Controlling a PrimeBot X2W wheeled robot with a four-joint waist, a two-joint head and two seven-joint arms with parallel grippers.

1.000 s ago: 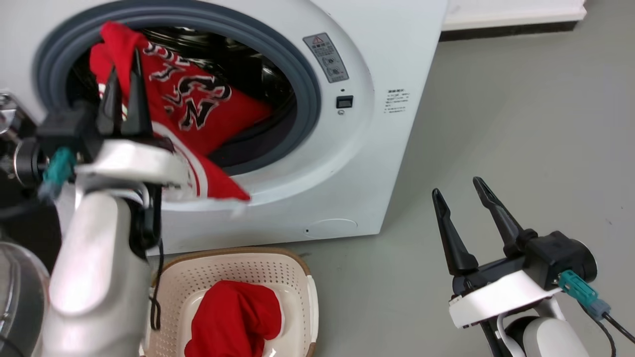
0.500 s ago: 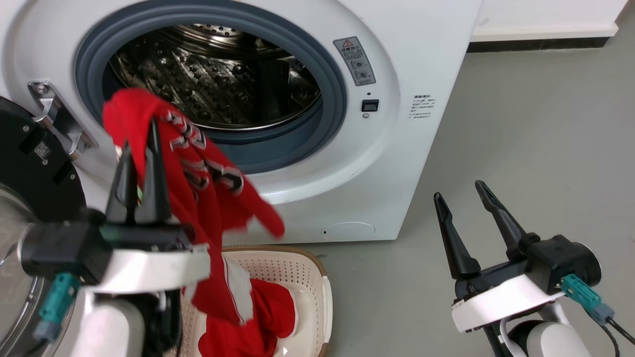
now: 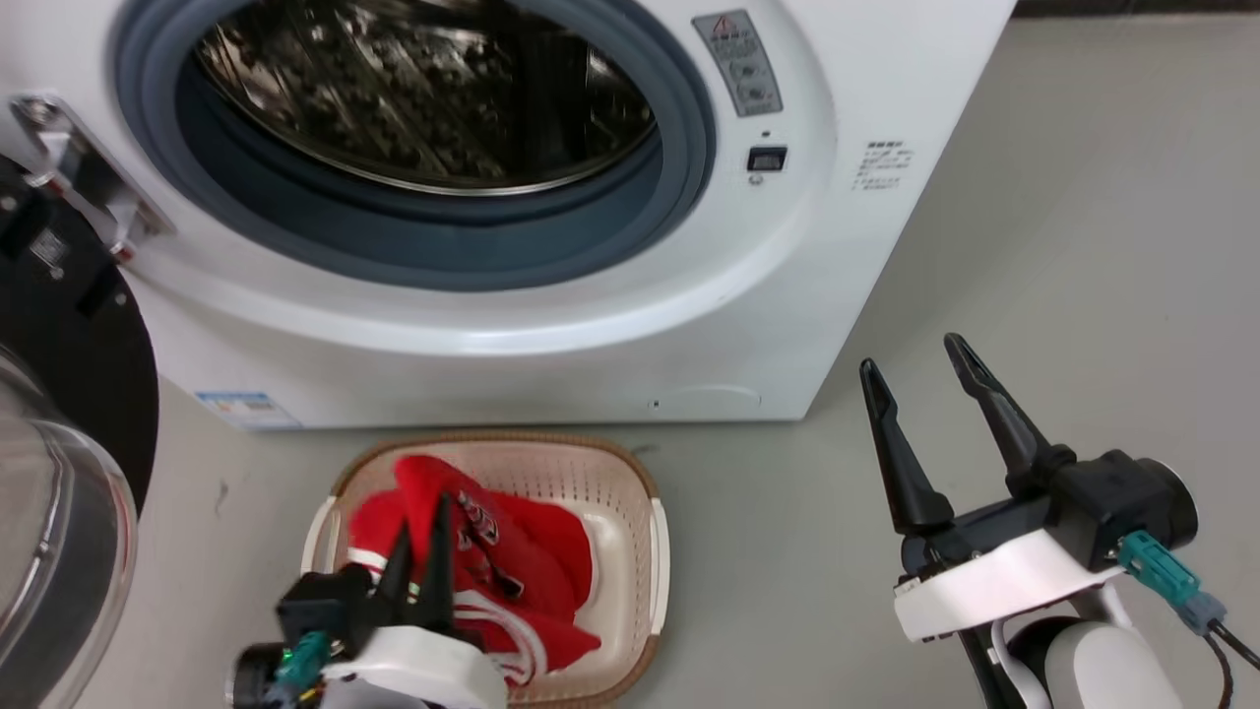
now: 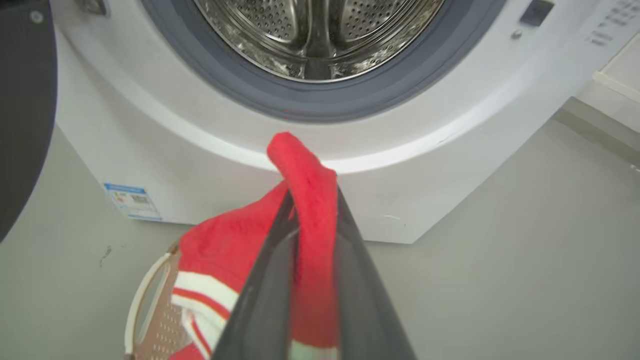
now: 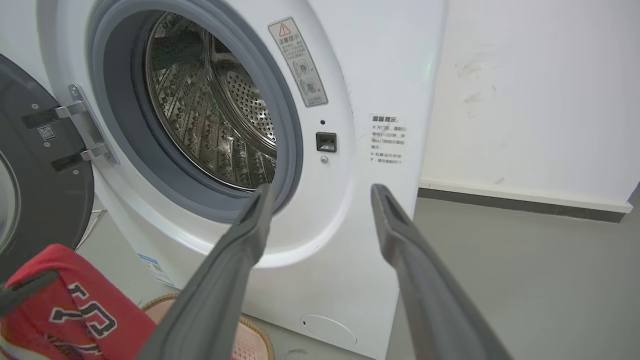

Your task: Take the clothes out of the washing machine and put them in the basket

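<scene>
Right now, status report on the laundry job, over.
Left gripper: jaws shut on striped garment above basket. Right gripper: jaws open, idle. Washing machine drum looks empty. Nothing in the way.

The washing machine [image 3: 551, 345] has a white body, a grey porthole rim [image 3: 689, 148] and a perforated steel drum [image 4: 320, 30]. In front of the washing machine, the basket [image 3: 581, 471] is cream with perforated walls and a brown rim. The clothes [image 3: 532, 561] are bright red with white stripes and black-and-white lettering.
</scene>
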